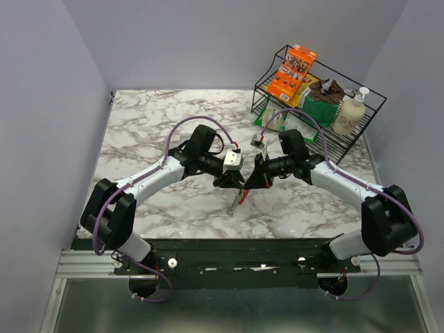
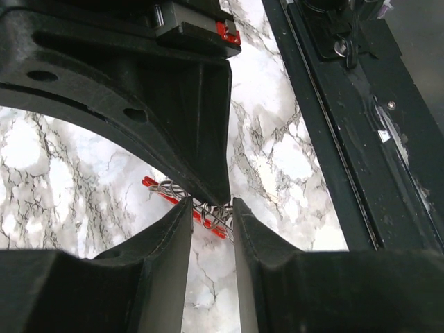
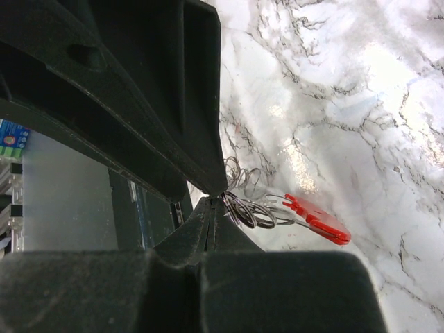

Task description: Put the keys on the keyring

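Red strip and silver coils, the keyring (image 3: pixel 312 218) hangs over the marble tabletop (image 1: pixel 152 132), well apart from the wire rack (image 1: pixel 319 97), off its near left corner. The right gripper (image 3: pixel 218 198) has its jaws pressed closed on the coils. The left gripper (image 2: pixel 211 208) has its jaws straddling the ring, narrowly parted; whether they pinch it, I cannot tell.

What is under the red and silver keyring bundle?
White marble tabletop shows below the red and silver keyring bundle. The black right end effector pinching its rings hides that end and anything on it.
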`<state>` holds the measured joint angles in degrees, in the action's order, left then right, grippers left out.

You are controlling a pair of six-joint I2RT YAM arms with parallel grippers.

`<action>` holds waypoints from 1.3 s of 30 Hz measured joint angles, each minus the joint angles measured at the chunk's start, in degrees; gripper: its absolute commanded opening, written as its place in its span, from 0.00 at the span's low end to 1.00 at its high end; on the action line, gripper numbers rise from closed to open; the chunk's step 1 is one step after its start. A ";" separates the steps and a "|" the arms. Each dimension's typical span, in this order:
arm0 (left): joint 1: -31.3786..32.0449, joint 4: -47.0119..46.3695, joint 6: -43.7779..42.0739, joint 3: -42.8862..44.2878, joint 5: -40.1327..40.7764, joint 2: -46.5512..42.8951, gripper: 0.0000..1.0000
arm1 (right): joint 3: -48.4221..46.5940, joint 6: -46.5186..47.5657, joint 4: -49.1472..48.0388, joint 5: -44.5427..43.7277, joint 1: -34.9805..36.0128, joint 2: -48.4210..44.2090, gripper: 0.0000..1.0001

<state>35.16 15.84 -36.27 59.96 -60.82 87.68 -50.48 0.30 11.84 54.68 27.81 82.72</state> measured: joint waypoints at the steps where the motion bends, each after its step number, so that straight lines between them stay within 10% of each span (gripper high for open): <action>1: 0.00 0.22 -0.48 0.00 0.02 0.11 0.36 | 0.00 0.00 0.04 0.02 0.00 0.00 0.00; 15: -0.22 2.91 -4.46 0.04 -0.07 0.26 0.25 | 0.00 -0.02 0.31 0.33 0.00 0.00 0.00; 24: -0.24 3.72 -5.46 0.50 -0.11 0.52 0.00 | -0.02 -0.13 0.83 0.46 0.24 0.00 0.02; 39: -0.31 4.98 -5.97 1.53 -0.50 1.38 0.00 | -0.07 -0.26 0.94 0.50 0.26 -0.02 0.06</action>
<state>34.85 20.82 -42.24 61.49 -61.32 89.06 -50.54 0.03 12.78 55.18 28.08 82.70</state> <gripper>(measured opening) 0.009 0.051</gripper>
